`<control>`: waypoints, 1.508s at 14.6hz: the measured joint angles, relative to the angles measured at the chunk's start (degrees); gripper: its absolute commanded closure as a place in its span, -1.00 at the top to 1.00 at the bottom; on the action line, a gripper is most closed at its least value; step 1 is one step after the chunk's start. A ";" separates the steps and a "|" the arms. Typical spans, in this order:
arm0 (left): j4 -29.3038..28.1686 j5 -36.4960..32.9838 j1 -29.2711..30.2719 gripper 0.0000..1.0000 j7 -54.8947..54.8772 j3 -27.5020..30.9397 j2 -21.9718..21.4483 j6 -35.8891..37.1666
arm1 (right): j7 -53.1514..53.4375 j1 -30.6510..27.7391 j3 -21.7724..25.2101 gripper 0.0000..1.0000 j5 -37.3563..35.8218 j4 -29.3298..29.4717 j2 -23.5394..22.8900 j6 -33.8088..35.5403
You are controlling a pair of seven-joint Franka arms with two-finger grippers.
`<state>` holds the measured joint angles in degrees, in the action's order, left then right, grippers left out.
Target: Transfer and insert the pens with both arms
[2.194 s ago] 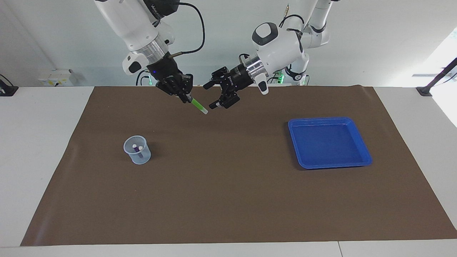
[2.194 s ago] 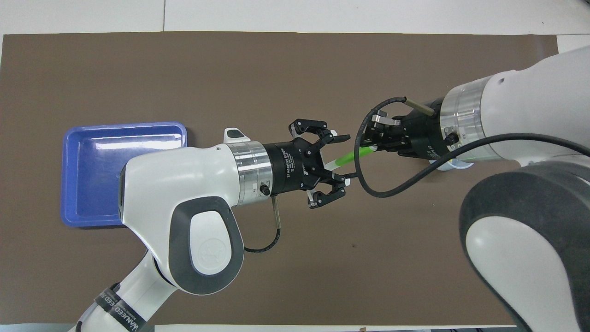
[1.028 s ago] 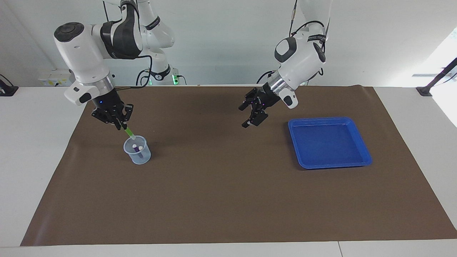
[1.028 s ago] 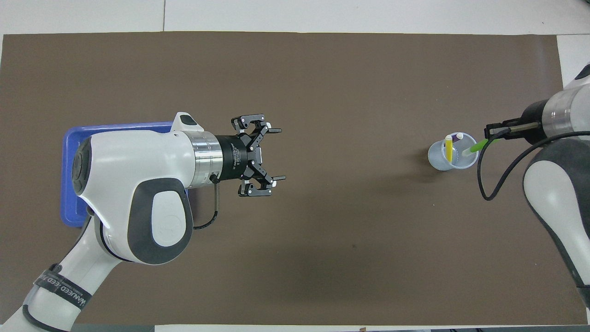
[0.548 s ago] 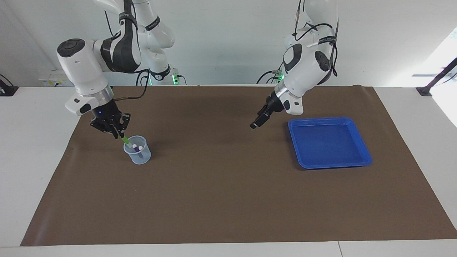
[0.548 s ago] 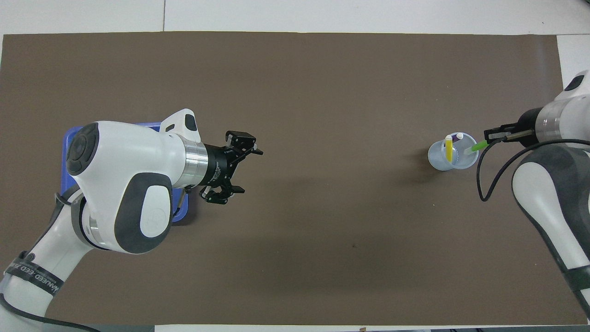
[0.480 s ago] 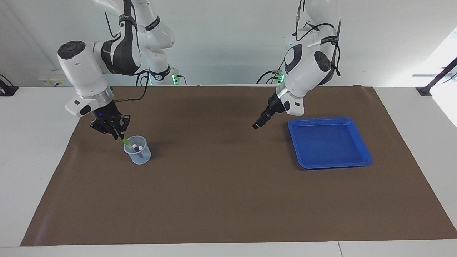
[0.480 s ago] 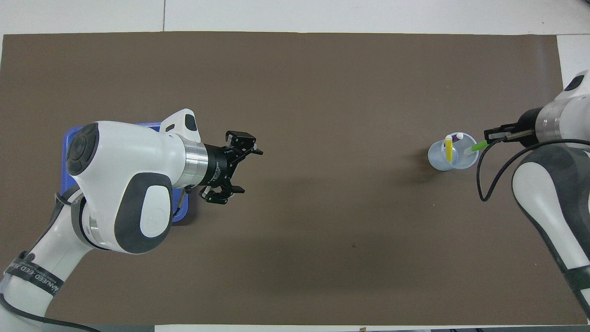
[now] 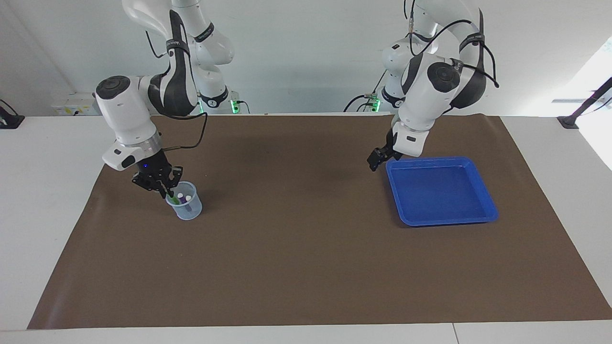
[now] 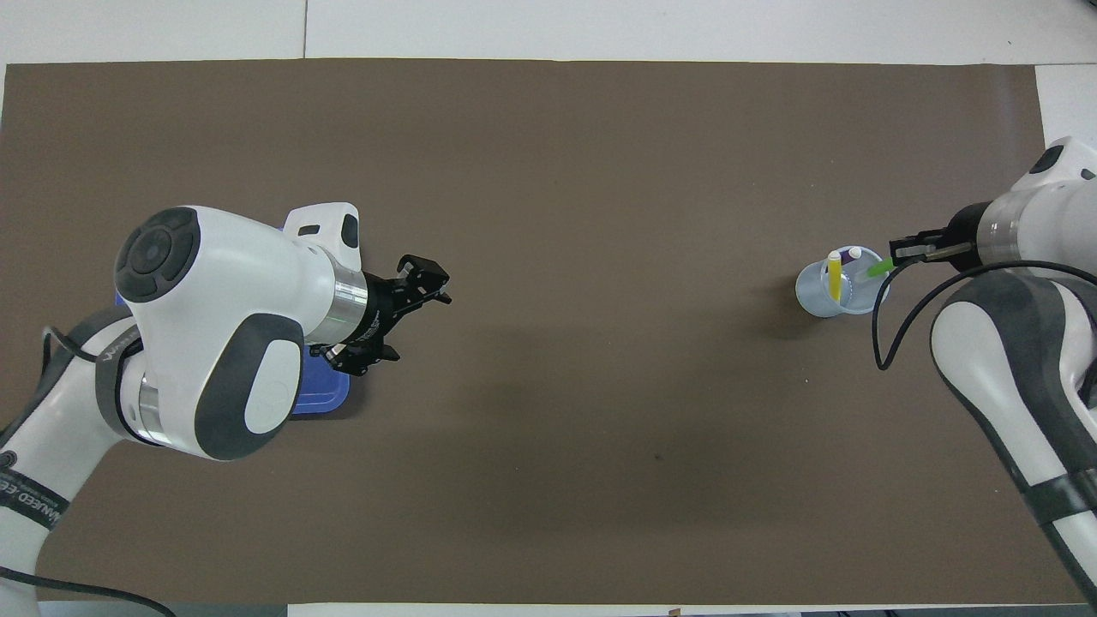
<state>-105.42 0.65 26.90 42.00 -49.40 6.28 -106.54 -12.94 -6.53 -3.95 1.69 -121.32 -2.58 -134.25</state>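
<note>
A clear plastic cup [image 9: 190, 213] [image 10: 809, 296] stands on the brown mat toward the right arm's end of the table. Inside it stand the yellow pen [image 10: 834, 277] and the purple pen [image 9: 181, 196] [image 10: 851, 254]. My right gripper [image 9: 167, 190] [image 10: 897, 251] hangs just over the cup's rim, shut on the lime green pen [image 10: 878, 268], which slants down into the cup. My left gripper [image 9: 375, 161] [image 10: 416, 320] is open and holds nothing. It hangs over the mat just beside the blue tray's inner edge.
The blue tray [image 10: 324, 403] has nothing in it and lies toward the left arm's end of the table, mostly covered by the left arm in the overhead view. A brown mat [image 9: 296, 258] covers the table. My own two arms have green lights at their bases.
My right gripper has come down, bringing the lime green pen deeper into the cup. My open left gripper has drawn back from the table's middle to just beside the tray's inner edge.
</note>
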 measured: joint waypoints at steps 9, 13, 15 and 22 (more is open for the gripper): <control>6.53 -3.80 1.23 1.00 -3.09 0.14 3.01 5.16 | 0.22 0.08 -0.01 1.00 0.01 4.72 -0.12 2.57; 6.63 -3.85 -2.35 1.00 -3.70 4.43 2.35 5.23 | 4.29 0.10 -0.01 1.00 0.01 12.78 -0.11 13.45; 6.75 -3.86 -12.62 1.00 -6.33 16.02 1.04 5.62 | 7.00 0.15 -0.02 1.00 0.01 16.64 -0.08 18.47; 7.98 -2.55 -37.45 1.00 -26.33 47.66 -5.61 13.09 | 12.07 0.89 -0.14 1.00 -1.13 27.82 -0.05 33.62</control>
<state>-97.45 -1.90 -10.55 15.66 -1.74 0.67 -93.45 -0.88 -5.64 -4.09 0.56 -93.51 -2.63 -100.63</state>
